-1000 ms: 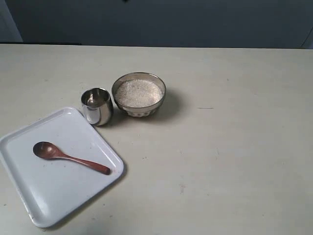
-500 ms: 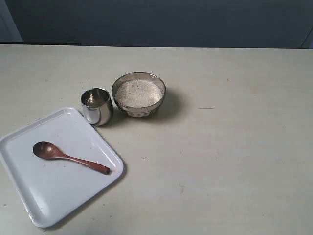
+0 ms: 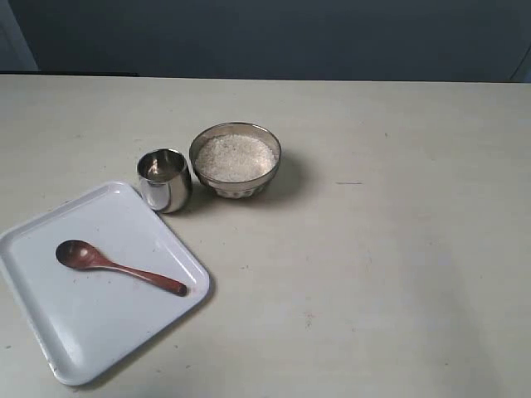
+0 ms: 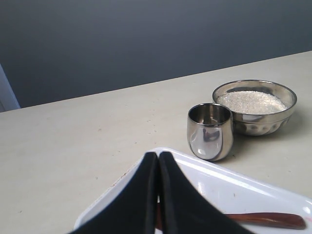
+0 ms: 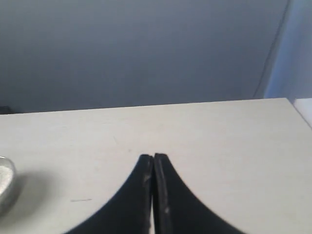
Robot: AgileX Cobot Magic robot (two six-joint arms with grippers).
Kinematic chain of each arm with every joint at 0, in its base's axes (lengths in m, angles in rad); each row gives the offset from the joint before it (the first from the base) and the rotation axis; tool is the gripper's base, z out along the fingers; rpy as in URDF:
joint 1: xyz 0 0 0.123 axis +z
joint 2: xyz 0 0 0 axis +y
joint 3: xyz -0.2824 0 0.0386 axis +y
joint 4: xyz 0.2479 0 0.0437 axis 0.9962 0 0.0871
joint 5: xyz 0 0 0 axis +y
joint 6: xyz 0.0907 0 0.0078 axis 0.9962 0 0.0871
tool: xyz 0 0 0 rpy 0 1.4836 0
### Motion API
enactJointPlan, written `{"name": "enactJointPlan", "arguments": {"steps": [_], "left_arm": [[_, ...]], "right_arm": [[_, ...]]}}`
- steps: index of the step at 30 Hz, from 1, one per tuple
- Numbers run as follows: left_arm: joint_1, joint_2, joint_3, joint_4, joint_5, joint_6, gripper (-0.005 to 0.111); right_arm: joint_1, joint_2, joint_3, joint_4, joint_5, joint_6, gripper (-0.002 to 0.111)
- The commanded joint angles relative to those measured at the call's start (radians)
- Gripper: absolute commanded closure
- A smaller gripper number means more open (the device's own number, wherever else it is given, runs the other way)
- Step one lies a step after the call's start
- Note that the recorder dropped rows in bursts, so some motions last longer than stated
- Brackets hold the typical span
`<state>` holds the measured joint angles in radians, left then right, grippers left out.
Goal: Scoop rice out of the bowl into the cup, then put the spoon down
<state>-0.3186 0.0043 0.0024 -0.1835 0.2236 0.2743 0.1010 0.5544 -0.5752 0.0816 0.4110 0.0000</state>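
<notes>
So, spoon (image 3: 120, 267) lies on tray (image 3: 83, 332); cup (image 3: 163, 178) sits right beside bowl (image 3: 236, 159), probably for short trips. Left gripper (image 4: 158, 155) and right gripper (image 5: 153, 157) are both clenched, empty.

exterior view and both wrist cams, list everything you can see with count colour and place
table: one, pale beige, under everything
wall: one, dark grey-blue, behind the table
tray: one, white, at the exterior view's lower left
spoon: one, dark reddish-brown wood, lying on the tray
cup: one, shiny steel, beside the tray's far corner
bowl: one, shiny metal, just right of the cup
rice: one heap, white, in the bowl
left gripper: one, black, shut, facing tray and cup
right gripper: one, black, shut, over bare table
</notes>
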Motion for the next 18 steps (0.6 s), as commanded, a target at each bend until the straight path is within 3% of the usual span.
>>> {"name": "enactJointPlan", "arguments": {"steps": [1, 8, 12, 15, 18], "left_arm": [[-0.005, -0.004, -0.002, -0.002, -0.016, -0.003, 0.106], [-0.005, -0.004, -0.002, -0.002, -0.016, -0.003, 0.106], [-0.005, -0.004, -0.002, 0.003, -0.016, -0.003, 0.106], [-0.005, -0.004, -0.002, 0.003, -0.016, -0.003, 0.106], [-0.005, -0.004, -0.002, 0.003, -0.016, -0.003, 0.106]], "right_arm": [[-0.149, -0.251, 0.2, 0.063, -0.024, -0.096, 0.108], [-0.25, -0.539, 0.367, 0.061, -0.007, -0.112, 0.108], [-0.279, -0.554, 0.478, 0.077, -0.025, -0.112, 0.108], [-0.279, -0.554, 0.571, 0.095, -0.145, -0.112, 0.108], [-0.273, -0.554, 0.575, 0.145, -0.186, -0.112, 0.108]]}}
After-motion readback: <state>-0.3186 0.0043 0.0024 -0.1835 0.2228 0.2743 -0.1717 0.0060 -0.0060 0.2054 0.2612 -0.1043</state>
